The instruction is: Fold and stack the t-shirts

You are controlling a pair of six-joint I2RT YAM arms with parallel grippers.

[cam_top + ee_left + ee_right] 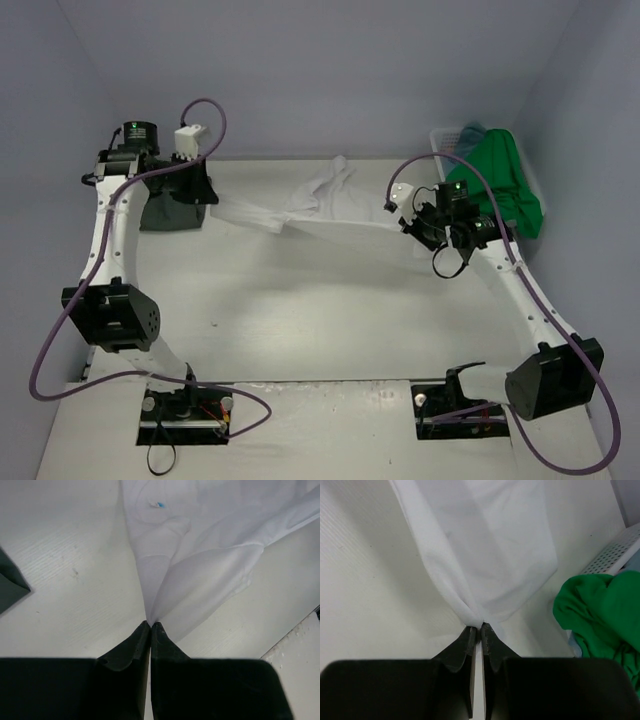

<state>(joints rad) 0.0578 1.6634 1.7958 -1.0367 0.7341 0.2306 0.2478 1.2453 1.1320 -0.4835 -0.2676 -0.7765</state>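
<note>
Left gripper (150, 625) and right gripper (480, 626) pinch one white t-shirt (330, 200); one green t-shirt (510, 185) sits apart.

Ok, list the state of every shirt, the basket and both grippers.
left gripper, shut on the white t-shirt.
right gripper, shut on the white t-shirt.
white t-shirt, unfolded, stretched between both grippers.
dark t-shirt, lying flat on the table, far left.
basket, upright, far right corner.
green t-shirt, crumpled, draped over the basket's rim.

White table (300, 320), white t-shirt (325, 205), dark t-shirt (160, 215), lattice basket (447, 138)
</note>
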